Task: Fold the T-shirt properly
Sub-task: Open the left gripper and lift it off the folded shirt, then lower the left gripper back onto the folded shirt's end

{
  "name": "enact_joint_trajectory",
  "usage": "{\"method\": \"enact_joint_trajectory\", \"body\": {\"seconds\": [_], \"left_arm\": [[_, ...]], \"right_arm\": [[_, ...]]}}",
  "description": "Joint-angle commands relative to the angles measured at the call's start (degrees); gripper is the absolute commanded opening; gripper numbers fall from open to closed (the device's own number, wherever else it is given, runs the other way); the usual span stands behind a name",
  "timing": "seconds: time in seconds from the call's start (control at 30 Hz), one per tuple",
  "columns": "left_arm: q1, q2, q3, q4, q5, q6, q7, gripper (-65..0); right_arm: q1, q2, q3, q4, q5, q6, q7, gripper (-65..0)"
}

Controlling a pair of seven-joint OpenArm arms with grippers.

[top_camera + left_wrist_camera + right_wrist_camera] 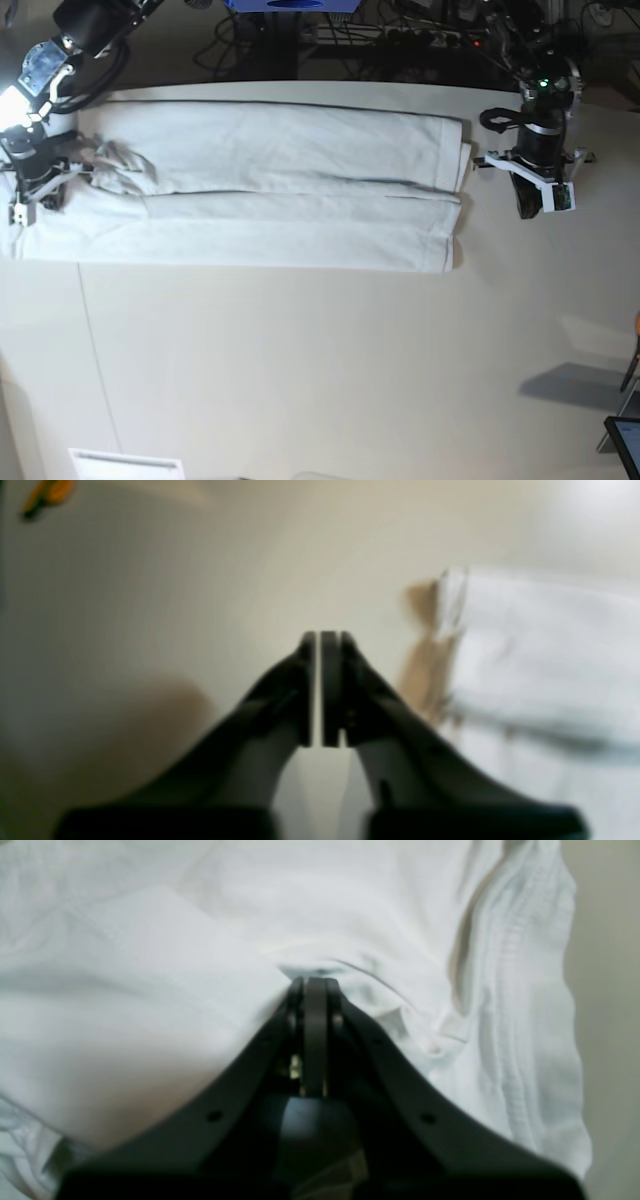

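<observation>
The white T-shirt [280, 200] lies as a long folded strip across the far half of the tabletop, with bunched wrinkles at its left end. My right gripper [38, 188] is at that left end. In the right wrist view its jaws [312, 982] are shut, with their tips pinching puckered T-shirt fabric [150, 965]. My left gripper [540, 205] hovers just right of the strip's right end, apart from it. In the blurred left wrist view it [318, 640] is shut and empty over bare table, with the T-shirt's edge [540, 645] to its right.
The off-white table [300, 380] stretches toward the front. A white label [125, 465] lies near its front left edge. Cables and a blue box [290, 5] sit behind the far edge. A dark screen corner [625, 440] shows at the right.
</observation>
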Motion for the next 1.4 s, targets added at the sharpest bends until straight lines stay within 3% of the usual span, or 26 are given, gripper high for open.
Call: {"method": "enact_joint_trajectory", "body": {"seconds": [0.0, 0.07, 0.23, 0.3, 0.4, 0.63, 1.0, 1.23, 1.37], "left_arm": [[-0.3, -1.5, -1.1, 1.7, -2.0, -1.8, 0.2, -57.1], [-0.3, -3.5, -4.0, 2.4, -6.6, -6.8, 3.8, -48.9], [0.1, -7.7, -11.9, 0.8, -20.9, -14.2, 12.0, -28.6], [0.1, -9.3, -13.9, -0.7, -25.4, -14.3, 14.7, -20.5], [-0.1, -11.0, -14.6, -4.9, -30.7, -14.3, 15.9, -14.3], [-4.0, -14.6, -9.6, -20.3, -37.2, -14.3, 15.9, -14.3], [-7.4, -14.3, 1.0, -25.6, -37.3, -14.3, 15.8, -14.4], [-8.9, -11.2, 2.9, -29.2, -37.0, -14.3, 15.7, -14.4], [-9.4, -11.2, 7.8, -29.9, -36.9, -14.3, 15.6, -14.6]], "right_arm": [[0.4, 0.8, 0.1, 1.3, 0.1, -0.5, 0.4, -64.7], [0.4, 0.8, 0.1, 1.3, 0.1, -0.5, 0.4, -64.7], [0.4, 0.8, 0.1, 1.3, 0.1, -0.5, 0.3, -64.7], [0.4, 0.8, 0.1, 1.3, 0.1, -0.5, 0.3, -64.7], [0.3, 0.8, 0.1, 1.3, 0.1, -0.5, 0.3, -64.7], [0.1, 0.8, 0.1, 1.3, 0.1, -0.5, 0.3, -64.7], [0.0, 0.7, 0.1, 1.3, 0.1, -0.5, 0.3, -64.7], [0.0, 0.7, 0.1, 1.3, 0.1, -0.5, 0.3, -64.7], [0.0, 0.7, 0.1, 1.3, 0.1, -0.5, 0.3, -64.7]]}}
